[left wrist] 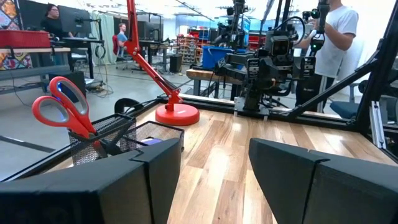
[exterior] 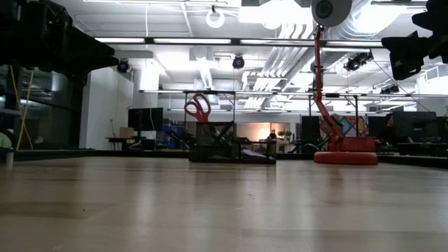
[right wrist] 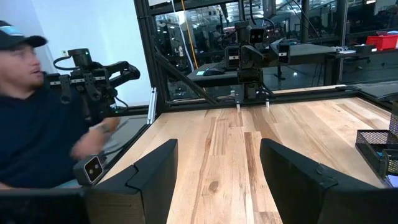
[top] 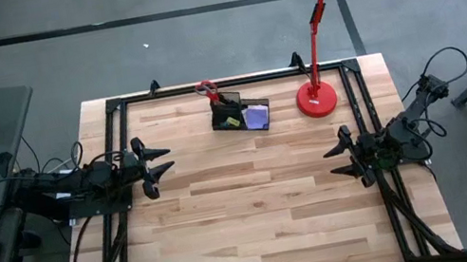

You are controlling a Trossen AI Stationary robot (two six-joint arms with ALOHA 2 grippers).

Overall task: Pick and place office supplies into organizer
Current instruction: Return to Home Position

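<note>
Wood planks run pale across the lower half of the high view, and on that stretch of the table (top: pixel 261 232) no loose supply shows. I judge the sorting done, with only the arms' settling at rest left.

At mid-frame the two arms face each other from opposite edges. The left gripper (top: pixel 162 161) sits at the left edge and points toward frame centre. Its fingers are part open with nothing between them, and the left wrist view bears this out, with bare board showing in the gap. The right gripper (top: pixel 333 161) mirrors it at the right edge, likewise part open and empty, well apart from every object on the table. Both arms lie drawn back near their mounts, a parked sort of pose.

Farther up, at upper centre, stands the organizer (top: pixel 240 113). The red-handled scissors (top: pixel 206 89) stand in its taller cup, handles up. The purple note pad (top: pixel 257 117) lies in the lower tray, and a yellow piece (top: pixel 230 124) sits to its left in the frame. Dark pens may be in the cup too, but the mesh hides too much to be sure. Just right of the organizer stands the red lamp (top: pixel 316 99), its shade reaching toward the upper right corner; it is no part of the job.
</note>
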